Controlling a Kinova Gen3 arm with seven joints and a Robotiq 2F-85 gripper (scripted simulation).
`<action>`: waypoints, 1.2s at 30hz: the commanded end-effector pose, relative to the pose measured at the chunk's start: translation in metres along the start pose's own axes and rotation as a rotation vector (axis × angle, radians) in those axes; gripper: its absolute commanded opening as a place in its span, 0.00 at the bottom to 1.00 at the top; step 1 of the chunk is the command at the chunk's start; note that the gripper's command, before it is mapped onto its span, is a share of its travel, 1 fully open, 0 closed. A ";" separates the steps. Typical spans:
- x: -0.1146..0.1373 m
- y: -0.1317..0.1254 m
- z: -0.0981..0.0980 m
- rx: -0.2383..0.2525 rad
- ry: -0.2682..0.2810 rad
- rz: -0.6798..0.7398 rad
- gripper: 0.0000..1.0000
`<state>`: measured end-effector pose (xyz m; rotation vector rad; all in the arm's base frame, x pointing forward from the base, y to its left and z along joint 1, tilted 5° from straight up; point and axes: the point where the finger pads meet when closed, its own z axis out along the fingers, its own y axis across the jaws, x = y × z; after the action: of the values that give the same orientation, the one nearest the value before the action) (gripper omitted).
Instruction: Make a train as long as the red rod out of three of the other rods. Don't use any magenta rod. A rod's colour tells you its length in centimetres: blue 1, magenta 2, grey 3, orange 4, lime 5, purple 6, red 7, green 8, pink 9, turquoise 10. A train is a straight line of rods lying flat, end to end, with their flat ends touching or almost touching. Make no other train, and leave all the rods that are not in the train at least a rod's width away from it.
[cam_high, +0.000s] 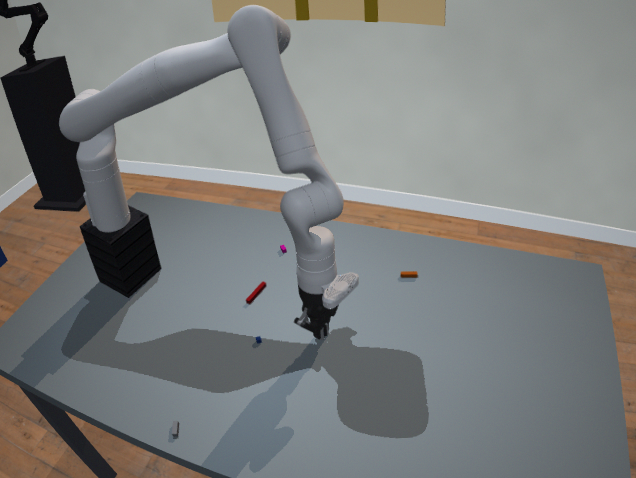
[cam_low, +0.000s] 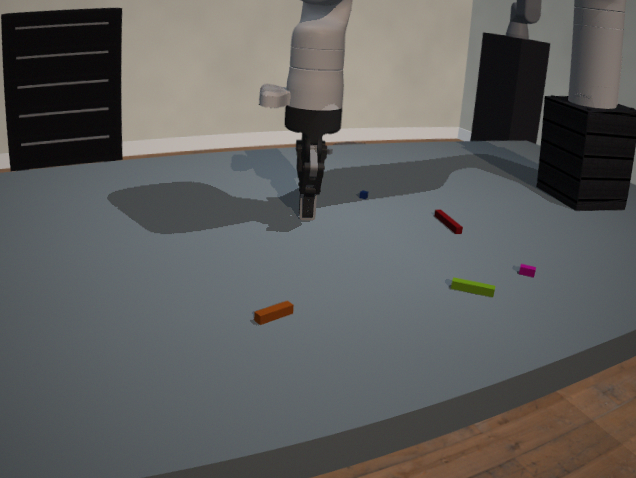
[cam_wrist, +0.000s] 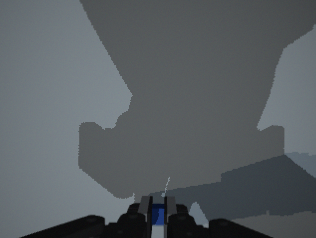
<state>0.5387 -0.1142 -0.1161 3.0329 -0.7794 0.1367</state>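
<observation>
My gripper (cam_high: 319, 334) (cam_low: 307, 213) (cam_wrist: 158, 211) is shut on a small blue rod (cam_wrist: 158, 216) and stands low over the grey table (cam_high: 488, 359), fingers pointing down, near the middle. A second blue rod (cam_high: 258, 339) (cam_low: 363, 194) lies a short way off. The red rod (cam_high: 255, 292) (cam_low: 447, 221) lies flat beyond it. An orange rod (cam_high: 408, 274) (cam_low: 273, 311), a lime rod (cam_low: 472, 286), a magenta rod (cam_high: 282, 248) (cam_low: 527, 269) and a grey rod (cam_high: 175, 428) lie scattered and apart. The arm hides the lime rod in the top view.
The arm's black base block (cam_high: 120, 254) (cam_low: 586, 154) stands at one table corner. A black pedestal (cam_high: 38, 128) and a black slatted cabinet (cam_low: 61, 87) stand on the floor beyond the table. The grey rod lies close to the table's front edge.
</observation>
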 end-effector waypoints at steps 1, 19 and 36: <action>0.001 0.000 -0.001 0.001 0.002 0.000 0.05; 0.001 0.000 -0.050 0.001 0.002 0.000 0.05; 0.001 0.000 -0.101 0.001 0.002 0.000 0.05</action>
<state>0.5297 -0.1121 -0.0177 3.0315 -0.7809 0.1335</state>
